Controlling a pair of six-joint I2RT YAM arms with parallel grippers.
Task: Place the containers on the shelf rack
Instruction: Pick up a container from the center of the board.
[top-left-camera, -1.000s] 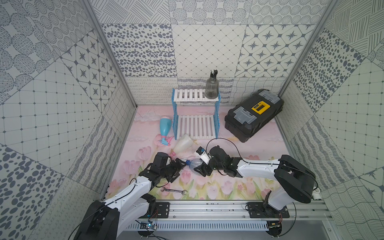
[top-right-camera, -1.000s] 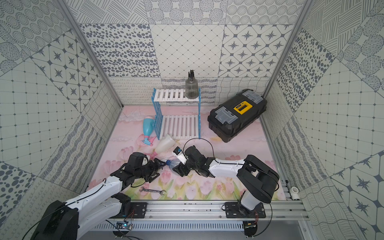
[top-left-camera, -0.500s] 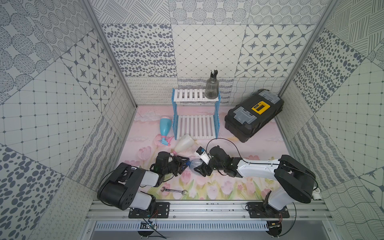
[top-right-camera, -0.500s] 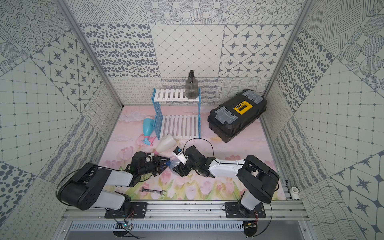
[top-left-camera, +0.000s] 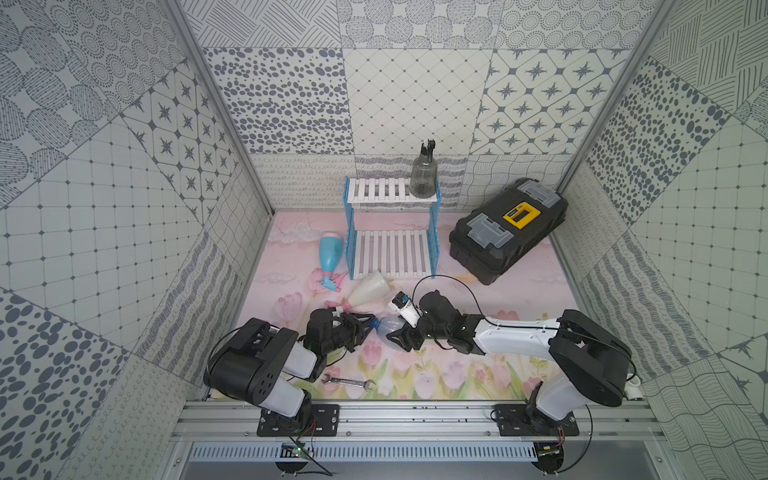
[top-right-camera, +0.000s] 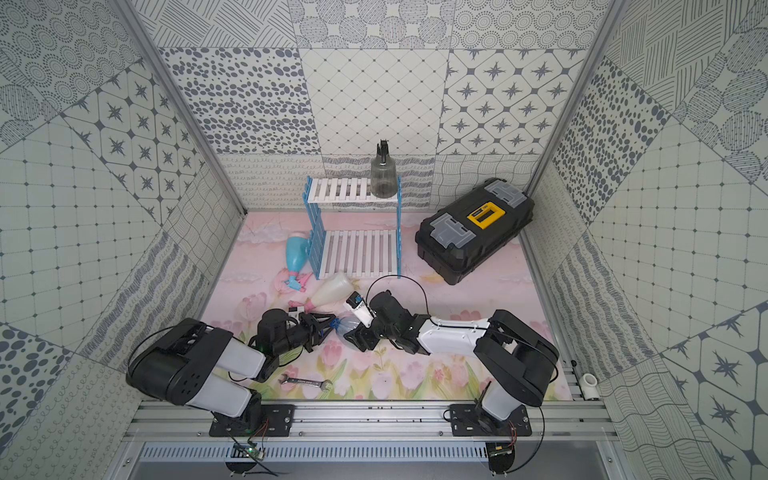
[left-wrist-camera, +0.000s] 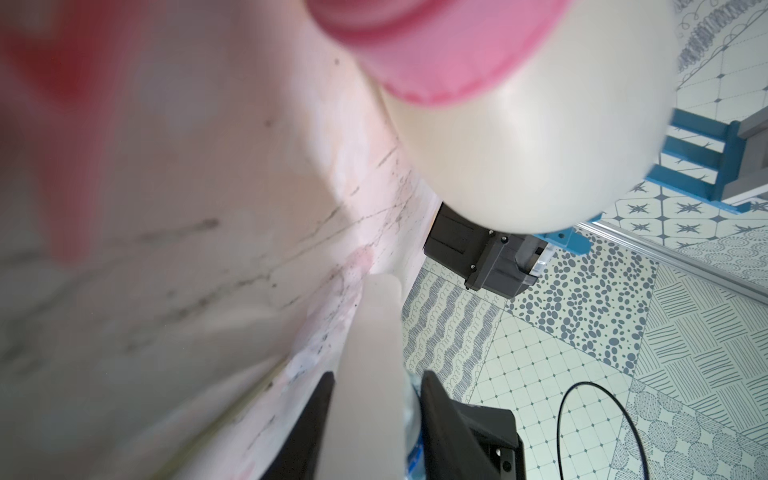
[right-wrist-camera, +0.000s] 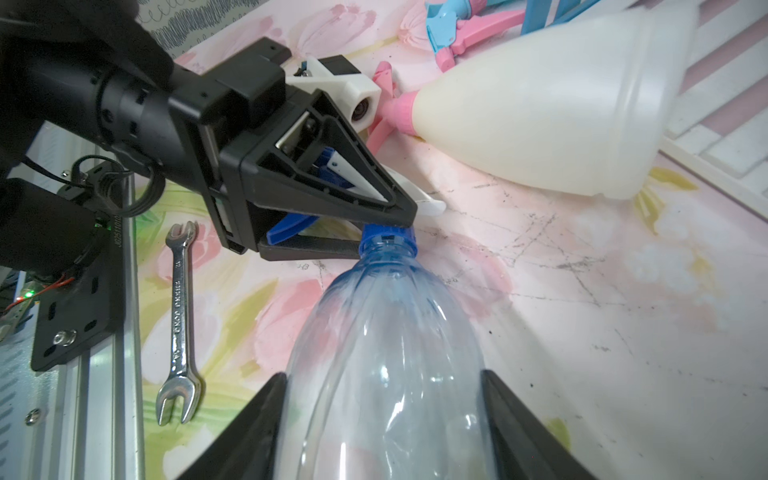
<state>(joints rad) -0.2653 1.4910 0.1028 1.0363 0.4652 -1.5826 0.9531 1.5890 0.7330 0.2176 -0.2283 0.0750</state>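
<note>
Beside the shelf rack (top-left-camera: 374, 189), the light-blue bottle (top-left-camera: 330, 249) is lying on the mat. The left gripper (right-wrist-camera: 386, 226), wide a second ago, is now narrowing onto the blue trigger head of the clear bottle (right-wrist-camera: 386, 332). The right gripper (right-wrist-camera: 384, 419) is clamping that bottle's body between wide-set jaws, low in front of the rack. This is likely preparing a handover or reorientation. Stampings on the wrench (right-wrist-camera: 178, 316) and the toolbox (top-left-camera: 507, 228) label are proving illegible.

Clear bottle (right-wrist-camera: 386, 353), blue cap and trigger. Milky white bottle (right-wrist-camera: 540, 112), pink collar. Light-blue bottle (top-left-camera: 330, 249), pink trigger. Smoky grey bottle (top-left-camera: 423, 183), black top. Rack (top-left-camera: 390, 253): white slats, light-blue sides. Black toolbox (top-left-camera: 505, 232), grey clasps, yellow latch. Pink tulip-print mat (top-left-camera: 457, 374), possibly scuffed grey. Grey-on-white patterned walls (top-left-camera: 415, 104).
</note>
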